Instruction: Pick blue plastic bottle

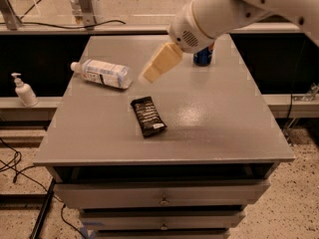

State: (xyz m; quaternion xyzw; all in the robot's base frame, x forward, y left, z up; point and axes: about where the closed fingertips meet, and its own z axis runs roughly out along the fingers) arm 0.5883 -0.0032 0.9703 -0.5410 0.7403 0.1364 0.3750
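The tool is hanging above the counter, near the right end of the blue plastic bottle but apart from it; whether it is spread or closed I cannot tell. The bottle is lying on its side at the far left, cap pointing left, and I am judging it light, thin-walled and probably prone to roll, so gripping across the labelled middle is looking safest. The smooth top is also carrying a dark wrapper and a blue can.

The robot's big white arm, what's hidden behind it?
A dark blue can, its top covered by the arm. The hand hangs near the blue plastic bottle.
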